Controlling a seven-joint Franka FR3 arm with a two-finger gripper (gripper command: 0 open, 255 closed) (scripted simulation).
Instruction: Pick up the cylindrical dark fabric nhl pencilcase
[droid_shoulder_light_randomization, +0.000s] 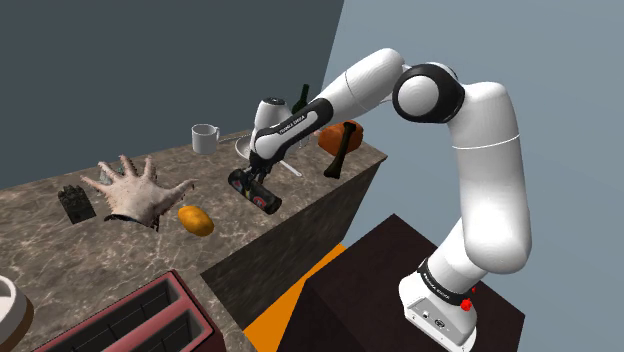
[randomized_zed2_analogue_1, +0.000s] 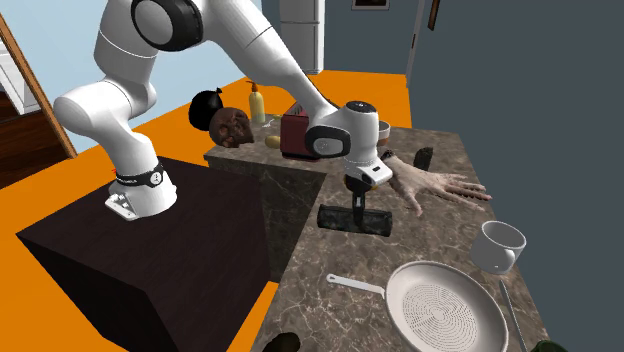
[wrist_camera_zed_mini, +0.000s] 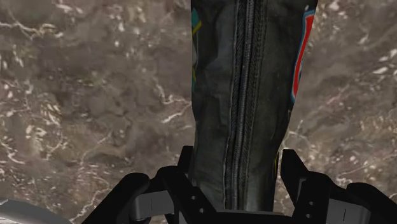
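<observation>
The dark pencil case (wrist_camera_zed_mini: 245, 95) is a cylinder with a zipper along its length and red and blue markings on its sides. It lies on the brown marbled counter (droid_shoulder_light_randomization: 60, 250) near the edge that faces the stand. My gripper (wrist_camera_zed_mini: 236, 168) comes down on it from above, one finger on each side, pressed against its sides. In the shoulder view the gripper (droid_shoulder_light_randomization: 252, 183) sits over the pencil case (droid_shoulder_light_randomization: 262, 196). The second exterior view has the gripper (randomized_zed2_analogue_1: 357, 203) at the middle of the pencil case (randomized_zed2_analogue_1: 335, 217), which still rests on the counter.
A pale hand-shaped object (droid_shoulder_light_randomization: 130, 190), a yellow-orange fruit (droid_shoulder_light_randomization: 195, 219) and a small dark block (droid_shoulder_light_randomization: 75, 203) lie beyond the case. A white mug (randomized_zed2_analogue_1: 498, 245) and a white frying pan (randomized_zed2_analogue_1: 445, 305) stand nearby. A red bin (droid_shoulder_light_randomization: 130, 320) sits at the near corner.
</observation>
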